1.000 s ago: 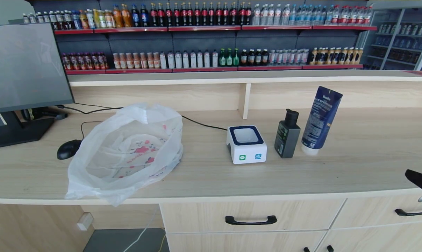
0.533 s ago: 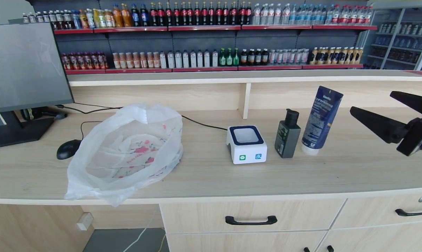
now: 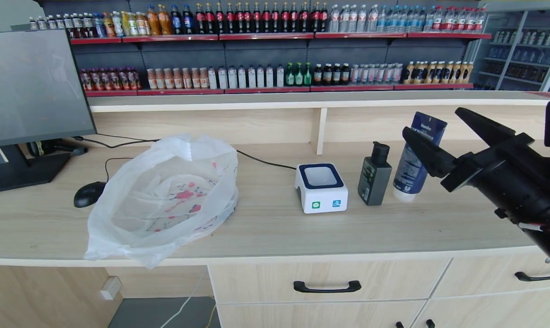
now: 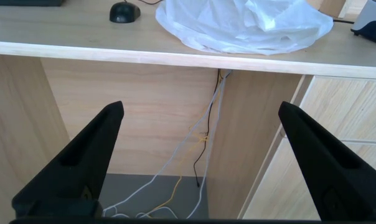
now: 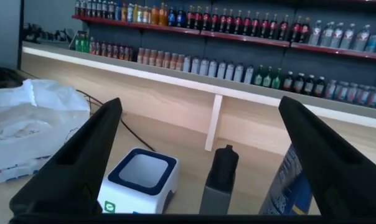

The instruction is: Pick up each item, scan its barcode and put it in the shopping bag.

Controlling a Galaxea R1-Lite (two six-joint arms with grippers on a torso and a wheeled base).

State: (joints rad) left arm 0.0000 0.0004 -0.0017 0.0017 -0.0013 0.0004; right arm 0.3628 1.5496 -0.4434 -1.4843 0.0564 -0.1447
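right gripper (image 3: 432, 121) wide open near blue tube (image 3: 411, 171), left gripper (image 4: 200, 107) open below counter edge (image 4: 82, 50), shopping bag (image 3: 165, 196) at that edge

Shopping bag (image 3: 165, 196): translucent white with a pink-red floral print. Scanner (image 3: 321, 187): white body, navy frame around the top window, one green and one blue icon on the front. Pump bottle (image 3: 374, 175): dark grey, black pump, green-edged label. Tube (image 3: 407, 175): blue with white print and a white cap. Counter (image 3: 275, 228): pale wood grain. Mouse (image 3: 89, 194): black. Drawer handles (image 3: 327, 286): black.
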